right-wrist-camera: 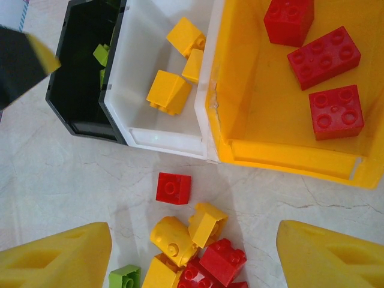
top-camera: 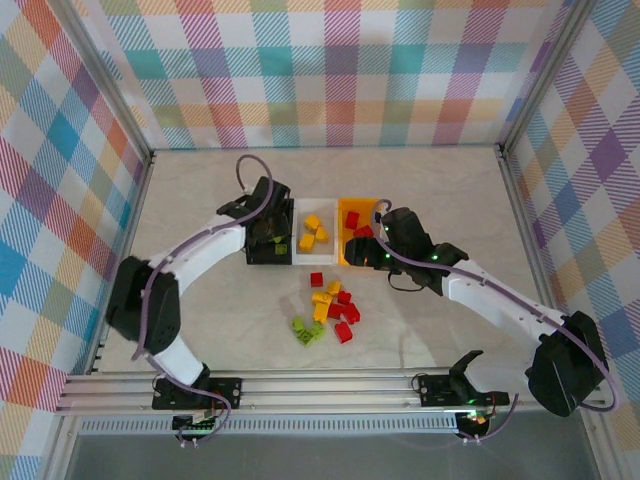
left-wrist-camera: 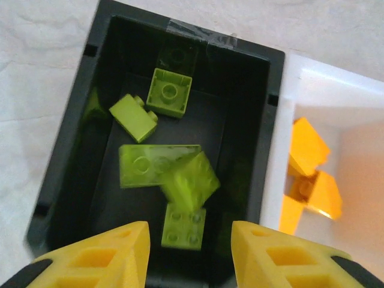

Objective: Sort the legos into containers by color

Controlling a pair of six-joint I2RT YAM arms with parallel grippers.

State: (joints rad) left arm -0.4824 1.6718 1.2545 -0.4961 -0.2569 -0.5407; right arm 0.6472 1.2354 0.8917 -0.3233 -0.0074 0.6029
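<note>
My left gripper (top-camera: 270,238) hangs over the black bin (left-wrist-camera: 63,156), open, with nothing between its yellow fingers (left-wrist-camera: 102,255). Several lime green legos (left-wrist-camera: 170,91) lie in that bin; one (left-wrist-camera: 189,180) is blurred. The white bin (right-wrist-camera: 162,141) holds three yellow legos (right-wrist-camera: 169,91). Three red legos (right-wrist-camera: 324,57) lie in the orange-yellow bin (right-wrist-camera: 288,159). My right gripper (right-wrist-camera: 192,258) is wide open above the near part of the orange-yellow bin, beyond the loose pile (top-camera: 328,308) of red, yellow and green legos. A single red lego (right-wrist-camera: 173,188) lies nearest the bins.
The three bins stand side by side mid-table: black (top-camera: 255,258), white (top-camera: 315,258), orange-yellow (top-camera: 343,240). Checked walls close off the back and both sides. Rails (top-camera: 320,385) run along the near edge.
</note>
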